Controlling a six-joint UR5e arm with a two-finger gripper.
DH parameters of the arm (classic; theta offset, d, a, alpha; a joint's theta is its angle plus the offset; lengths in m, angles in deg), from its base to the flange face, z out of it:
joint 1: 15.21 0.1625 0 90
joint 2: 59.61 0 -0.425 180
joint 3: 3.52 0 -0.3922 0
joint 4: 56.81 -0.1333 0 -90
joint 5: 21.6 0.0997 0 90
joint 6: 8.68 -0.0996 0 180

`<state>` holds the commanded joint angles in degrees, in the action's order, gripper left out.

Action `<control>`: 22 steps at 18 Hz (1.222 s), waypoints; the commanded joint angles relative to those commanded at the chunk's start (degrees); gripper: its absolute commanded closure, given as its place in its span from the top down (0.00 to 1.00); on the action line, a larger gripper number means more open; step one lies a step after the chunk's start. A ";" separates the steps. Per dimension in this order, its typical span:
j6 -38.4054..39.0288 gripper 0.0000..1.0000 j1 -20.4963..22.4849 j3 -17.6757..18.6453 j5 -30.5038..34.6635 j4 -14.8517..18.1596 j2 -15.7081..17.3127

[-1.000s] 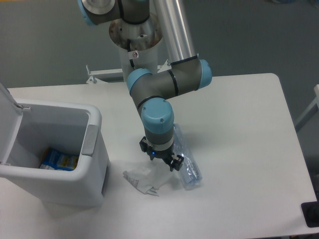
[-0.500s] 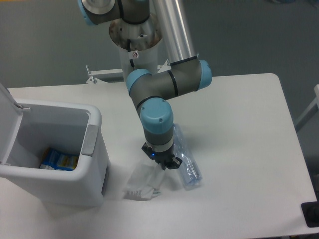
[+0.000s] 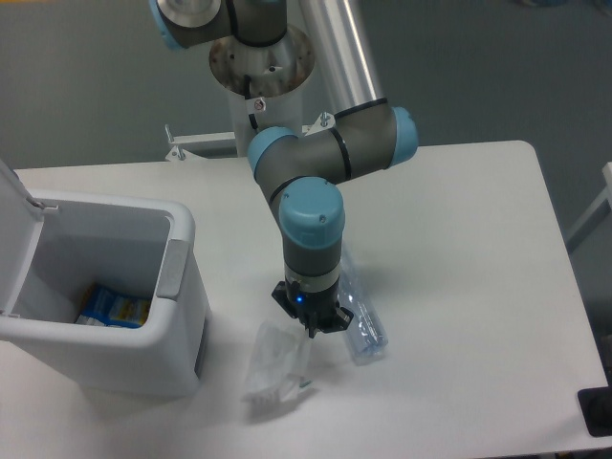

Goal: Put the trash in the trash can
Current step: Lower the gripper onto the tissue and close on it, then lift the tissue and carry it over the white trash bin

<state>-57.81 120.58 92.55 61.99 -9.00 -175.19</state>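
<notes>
The crumpled white paper wrapper (image 3: 274,363) hangs from the gripper (image 3: 313,328), pinched at its upper right corner, near the front edge of the tabletop (image 3: 459,249). Its long axis runs roughly from the jaws down toward the front edge, slightly leftward. Whether its lower end touches the tabletop cannot be told. The jaws appear closed on the wrapper's corner, with little gap visible between them.

The clear plastic bottle (image 3: 361,320) lies flat on the tabletop just right of the gripper. Its long axis runs diagonally from the arm toward the front right, and the upper end is hidden behind the wrist. Which end carries the cap cannot be told.

The trash can (image 3: 182,287) stands at the front left corner of the tabletop, lid (image 3: 14,206) raised. A blue-and-yellow packet (image 3: 113,308) lies at its bottom.

Task status: neither trash item is in the can yet. The wrapper is gripped but not yet transferred; the bottle is ungrasped. Judged remaining: carry the wrapper left over the opening, release, then repeat for the bottle
</notes>
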 joint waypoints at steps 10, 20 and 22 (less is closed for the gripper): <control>6.14 0.00 4.39 -5.88 -14.32 0.17 0.79; 12.65 0.00 7.30 -8.26 -26.37 0.62 8.61; 14.84 0.00 6.69 -8.09 -26.81 0.62 10.10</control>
<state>-42.97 127.27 84.46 35.18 -8.38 -165.09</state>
